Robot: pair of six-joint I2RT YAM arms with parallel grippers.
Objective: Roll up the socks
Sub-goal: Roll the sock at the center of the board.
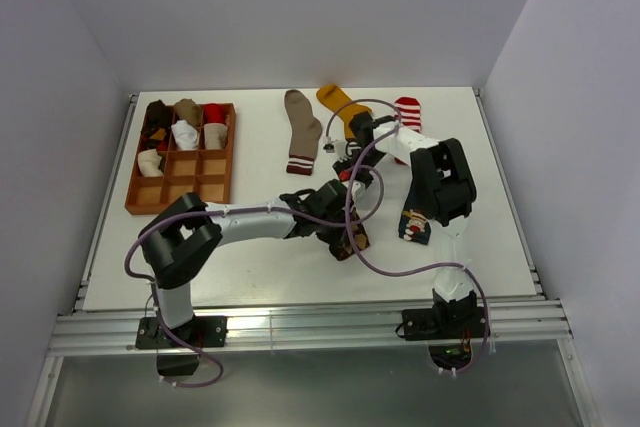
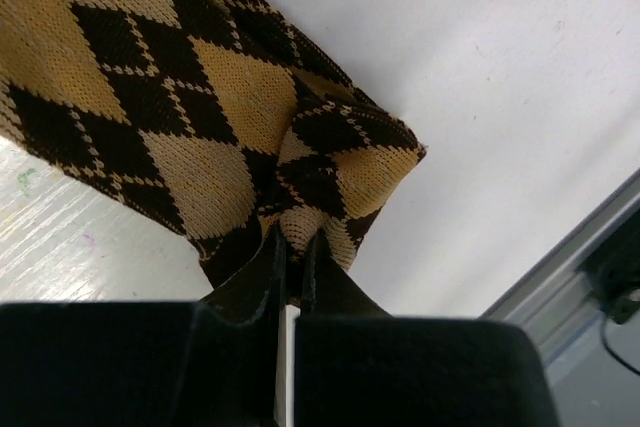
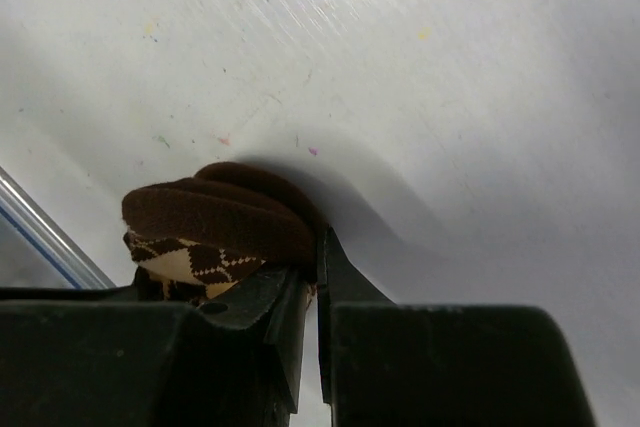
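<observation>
Brown-and-tan knit is gripped at both ends, centre of the overhead frame. The argyle sock (image 2: 200,117) is pinched at a bunched fold by the left gripper (image 2: 295,247), its jaws nearly closed, and the dark cuff (image 3: 220,209) is clamped likewise by the right gripper (image 3: 312,257). A tight roll is judged likeliest with the fabric drawn taut between firm pinches. Five loose socks are counted: this one, a taupe sock (image 1: 300,132), a mustard sock (image 1: 338,105), a striped sock (image 1: 408,112) and a navy sock (image 1: 415,225). At least six bundles (image 1: 186,133) are seen in one wooden tray (image 1: 212,187), upper left.
</observation>
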